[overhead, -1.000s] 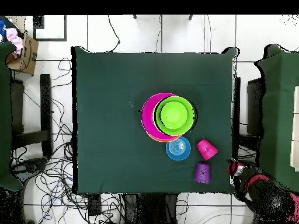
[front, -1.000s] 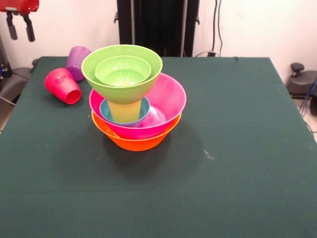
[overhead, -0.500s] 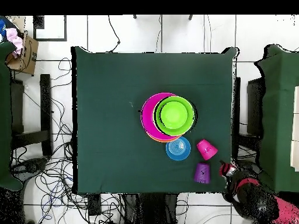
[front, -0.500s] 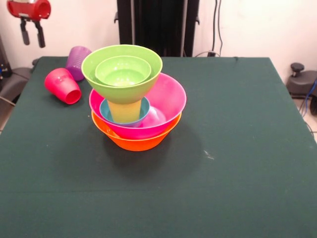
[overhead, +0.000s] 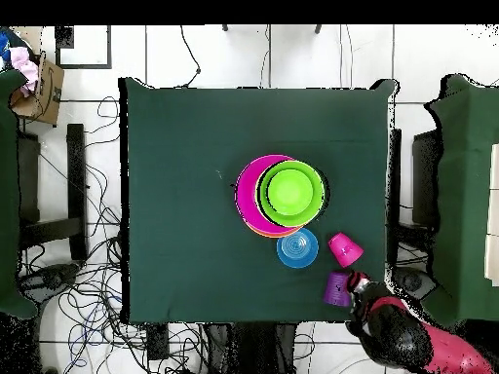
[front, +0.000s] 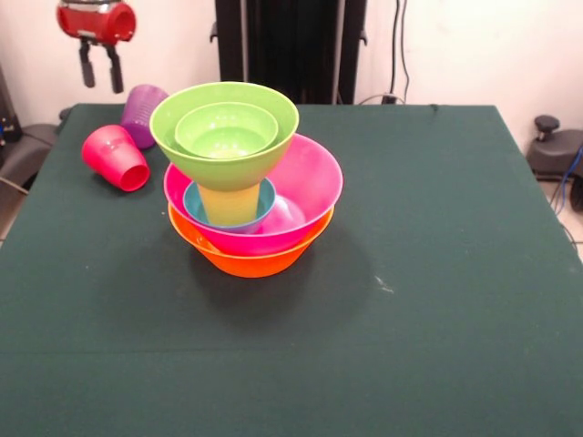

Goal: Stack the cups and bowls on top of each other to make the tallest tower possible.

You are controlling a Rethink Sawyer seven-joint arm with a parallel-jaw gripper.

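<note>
At mid-tabletop the tower [front: 246,182] is standing: an orange bowl [front: 248,258] at the bottom, a pink bowl [front: 305,196] nested in it, then a blue bowl [front: 230,211] holding an upturned yellow cup [front: 230,202], which is carrying the medium green bowl [front: 224,132] with the small green bowl [front: 226,128] inside. Just beside the tower, toward the robot's base in the overhead view, another blue bowl [overhead: 297,247] is sitting apart on the tabletop [front: 437,273]. Near it the red cup [front: 115,157] is lying on its side, and the purple cup [front: 144,114] is lying just past it, close to the tabletop's edge.

Above and just beside the purple cup the tool [front: 100,71] is hanging, its fingers spread with a clear gap and holding nothing. It seems to be heading for that cup; it should be centring over the cup before dropping, closing gently on the thin wall, and lifting well clear of the top-heavy tower.

Compared with a second ago, the tool is sitting nearer the purple cup, having come in from off the tabletop's corner; the tower and loose pieces are unchanged.
</note>
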